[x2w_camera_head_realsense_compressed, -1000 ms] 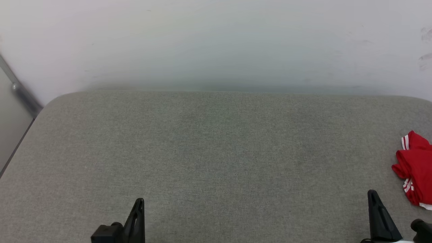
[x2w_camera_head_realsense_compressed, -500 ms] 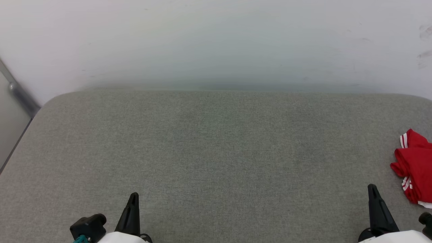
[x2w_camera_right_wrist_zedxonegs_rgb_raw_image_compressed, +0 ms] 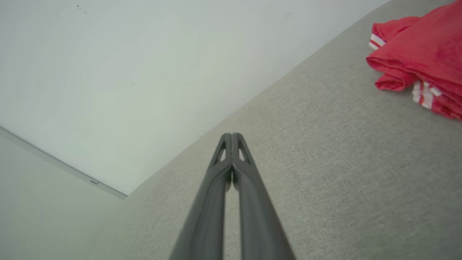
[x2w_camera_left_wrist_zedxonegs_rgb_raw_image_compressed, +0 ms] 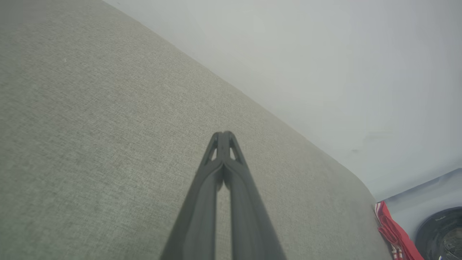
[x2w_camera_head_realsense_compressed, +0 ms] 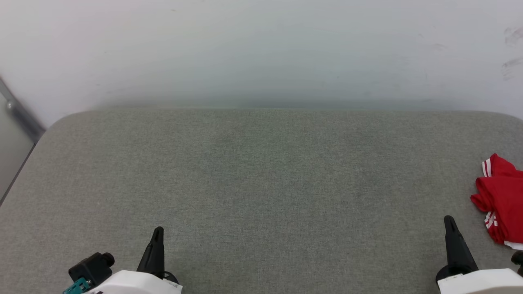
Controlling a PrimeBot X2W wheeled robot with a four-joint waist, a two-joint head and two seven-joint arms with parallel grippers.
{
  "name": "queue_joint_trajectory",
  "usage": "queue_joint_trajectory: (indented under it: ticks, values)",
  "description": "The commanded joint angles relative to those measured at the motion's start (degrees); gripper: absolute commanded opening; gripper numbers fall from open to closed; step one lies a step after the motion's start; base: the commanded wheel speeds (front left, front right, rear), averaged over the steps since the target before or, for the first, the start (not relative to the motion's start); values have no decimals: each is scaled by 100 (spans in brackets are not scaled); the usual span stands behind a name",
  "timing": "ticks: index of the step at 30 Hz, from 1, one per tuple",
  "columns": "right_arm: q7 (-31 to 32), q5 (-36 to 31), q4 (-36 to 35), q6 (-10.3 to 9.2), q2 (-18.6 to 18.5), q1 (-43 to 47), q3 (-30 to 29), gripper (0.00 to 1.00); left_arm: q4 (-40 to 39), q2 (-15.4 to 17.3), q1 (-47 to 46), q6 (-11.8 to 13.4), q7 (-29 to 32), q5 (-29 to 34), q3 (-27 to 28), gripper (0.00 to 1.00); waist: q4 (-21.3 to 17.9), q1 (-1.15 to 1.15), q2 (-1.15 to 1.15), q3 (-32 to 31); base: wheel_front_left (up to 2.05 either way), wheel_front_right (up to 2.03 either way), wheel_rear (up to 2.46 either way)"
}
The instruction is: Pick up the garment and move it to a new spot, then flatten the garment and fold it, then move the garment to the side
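So the garment (x2w_camera_head_realsense_compressed: 500,200) is a crumpled red heap with white stripe trim, sitting way over at the right edge of the grey fabric-covered worktop (x2w_camera_head_realsense_compressed: 261,183) and partly cut off by the head view's frame. No lettering can be made out on it from here. It's lying loose, nothing is touching it.

The left claw (x2w_camera_head_realsense_compressed: 157,232) sits at the lower left of the head view, and its wrist view shows the two dark fingers pressed together at the tips, holding nothing, over bare grey fabric. It's well apart from the garment, which peeks in as a red sliver at the far lower right of that view, next to a dark round object (x2w_camera_left_wrist_zedxonegs_rgb_raw_image_compressed: 442,234).

The right claw (x2w_camera_head_realsense_compressed: 449,222) is at the lower right, near the garment but off to its left, not touching it. Its fingers are together too, nothing between them. In the right wrist view the red heap lies at the upper right.

A plain pale wall (x2w_camera_head_realsense_compressed: 261,49) runs behind the worktop's far edge.
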Motion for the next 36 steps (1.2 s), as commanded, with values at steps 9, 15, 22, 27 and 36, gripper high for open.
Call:
queue_joint_trajectory:
  ticks: [9, 15, 22, 27, 36]
  values:
    - [213, 836, 52, -1, -1, -307, -1, 0, 31, 33, -256, -137, 191, -918, 134, 0, -31, 0, 0, 19, 0, 0, 0]
    - [323, 1256, 109, 0, -1, -394, 0, 0, 76, 27, -333, -192, 294, -1375, 195, 0, -51, 0, 0, 31, 0, 0, 0]
    - [438, 1717, 176, 0, 0, -492, 1, 0, 128, 18, -418, -253, 412, -1872, 271, 0, -73, 0, 0, 45, 0, 0, 0]
    - [500, 1963, 211, 0, 1, -525, 1, 0, 159, 12, -455, -283, 478, -2141, 315, 0, -86, 0, 0, 53, 0, 0, 0]
    - [638, 2495, 285, -1, 2, -626, 2, 0, 221, -2, -552, -357, 616, -2714, 400, 0, -114, 0, 0, 70, 0, 0, 0]
